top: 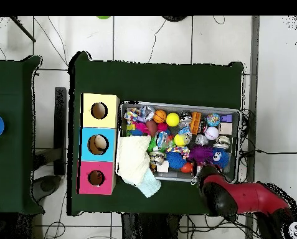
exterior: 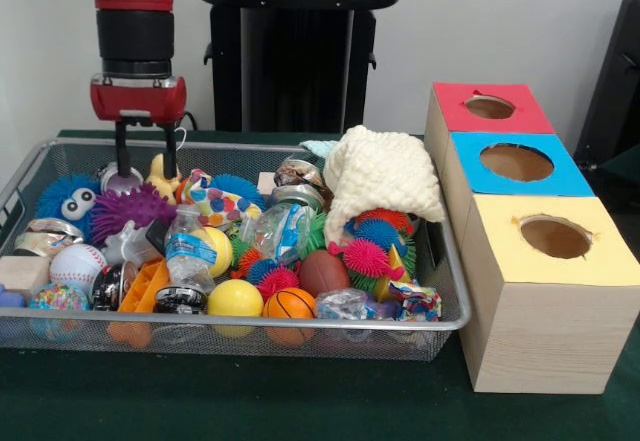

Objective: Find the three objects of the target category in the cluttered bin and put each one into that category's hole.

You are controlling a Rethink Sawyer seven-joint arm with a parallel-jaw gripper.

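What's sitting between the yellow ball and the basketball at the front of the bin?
Nothing: in the front view the yellow ball and the basketball sit side by side, touching.

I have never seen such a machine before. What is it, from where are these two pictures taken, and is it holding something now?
The red and black machine is a robot arm. At its end hangs a gripper, two thin fingers for picking things up. They stand wide apart, lowered to the far corner of the bin, and seem to hold nothing.

One picture is taken from across the table, facing the robot. The other looks straight down from above, so the sides appear turned around.

On the green table stands a wire mesh bin crowded with small toys: spiky balls, a baseball, a yellow ball, a small basketball, a plastic bottle. A cream knitted cloth lies over one end. Beside the bin is a row of three wooden boxes, topped red, blue and yellow, each with a round hole.
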